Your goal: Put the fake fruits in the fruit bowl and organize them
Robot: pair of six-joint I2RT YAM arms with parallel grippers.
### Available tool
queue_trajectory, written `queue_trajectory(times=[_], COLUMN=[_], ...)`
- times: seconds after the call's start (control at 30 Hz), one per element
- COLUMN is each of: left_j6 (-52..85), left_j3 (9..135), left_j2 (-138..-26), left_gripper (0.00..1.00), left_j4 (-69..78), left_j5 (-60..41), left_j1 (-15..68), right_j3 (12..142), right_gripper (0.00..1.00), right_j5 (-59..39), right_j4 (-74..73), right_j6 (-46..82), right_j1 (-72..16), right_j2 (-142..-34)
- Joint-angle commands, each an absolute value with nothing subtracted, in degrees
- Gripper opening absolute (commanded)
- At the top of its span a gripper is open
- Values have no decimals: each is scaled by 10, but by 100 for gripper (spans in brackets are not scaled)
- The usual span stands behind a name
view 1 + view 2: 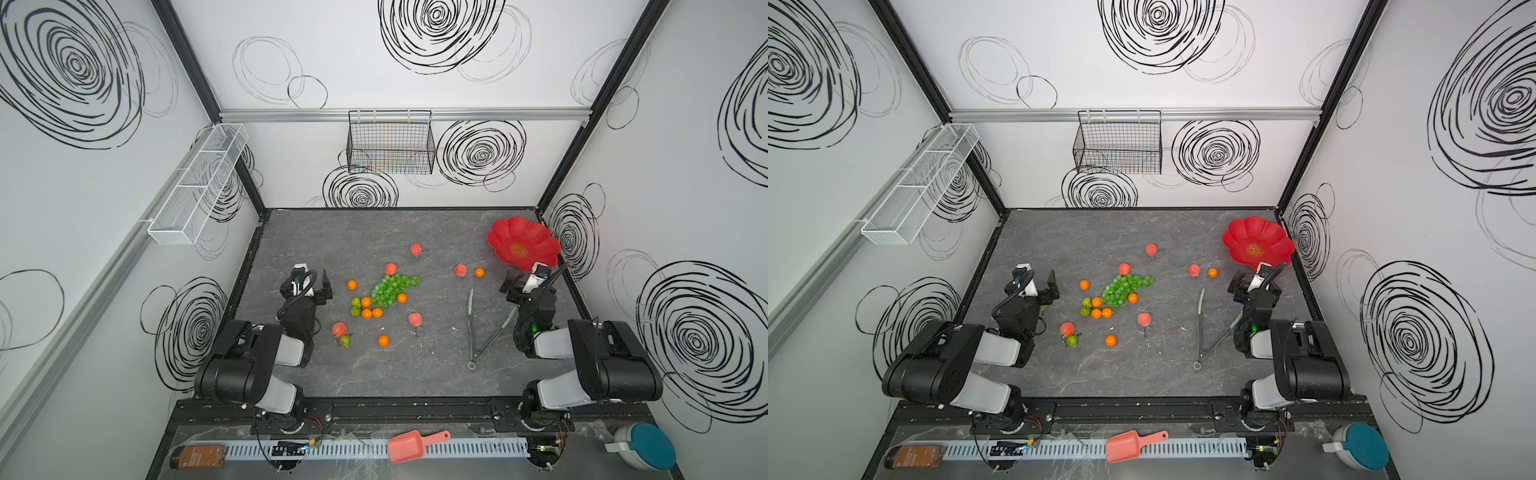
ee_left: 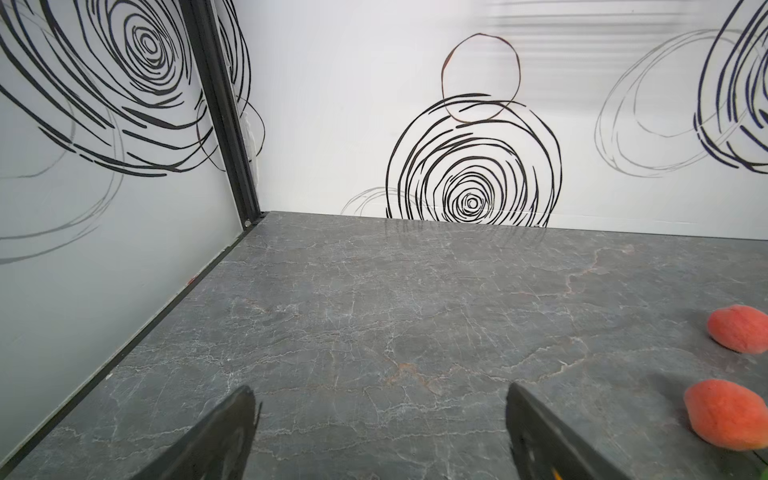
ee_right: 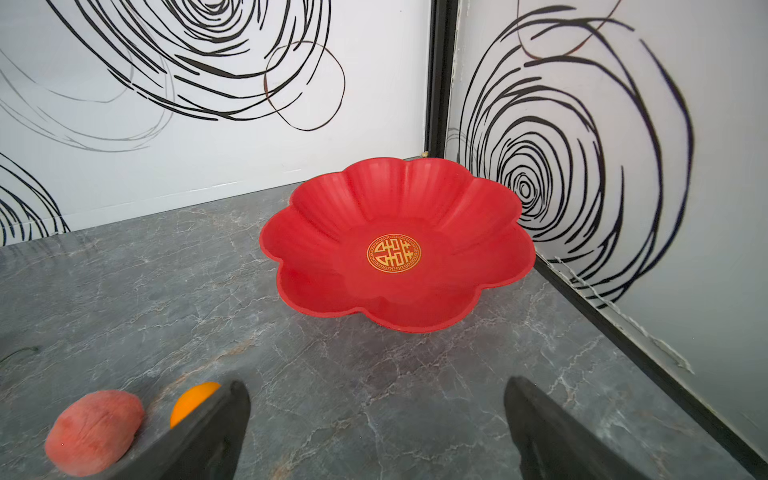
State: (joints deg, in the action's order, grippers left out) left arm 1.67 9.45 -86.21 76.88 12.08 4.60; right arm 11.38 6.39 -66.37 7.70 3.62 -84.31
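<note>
The red flower-shaped fruit bowl (image 1: pixel 523 243) (image 1: pixel 1258 243) (image 3: pixel 397 208) stands empty in the back right corner. The fake fruits lie scattered mid-table: green grapes (image 1: pixel 392 289), several oranges (image 1: pixel 383 341), several peaches (image 1: pixel 414 319) and green pears (image 1: pixel 344 341). My right gripper (image 1: pixel 532 272) (image 3: pixel 376 395) is open just in front of the bowl, with a peach (image 3: pixel 93 432) and an orange (image 3: pixel 193 401) beside one finger. At the left of the fruit my left gripper (image 1: pixel 308 279) (image 2: pixel 380 399) is open over bare table, two peaches (image 2: pixel 727 415) off to its side.
Metal tongs (image 1: pixel 478 328) lie open on the table between the fruit and the right arm. A black wire basket (image 1: pixel 390 143) hangs on the back wall, a white mesh shelf (image 1: pixel 199 183) on the left wall. A salmon scoop (image 1: pixel 411 445) and a brown bottle (image 1: pixel 199 457) lie along the front rail.
</note>
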Motion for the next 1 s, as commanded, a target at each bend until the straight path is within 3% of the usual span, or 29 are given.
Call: queue_trajectory(times=[0.0,0.1,0.2,0.33,0.83,0.97], left_j6=[13,18,32,47,46,51], left_j3=[98,96,92,58,56,27], left_j2=[-859,-858,-859,-873,-873,-876], left_gripper=[96,96,96,96,96,96], left_j4=[807,809,820,905,909,971], left_j5=[116,98,-19,-93,-89,-54], left_j1=[42,32,-9,-40,-38,-31], right_j3=[108,106,104,103,109,107], right_gripper=[100,100,100,100,100,100], right_j5=[63,60,51,44,28,22], right_j4=[-693,-693,-696,-699,-690,-693], right_j6=[74,75,76,75,70,69], right_j1=[38,39,43,46,48,48], right_j2=[-836,-836,-835,-835,-837,-836])
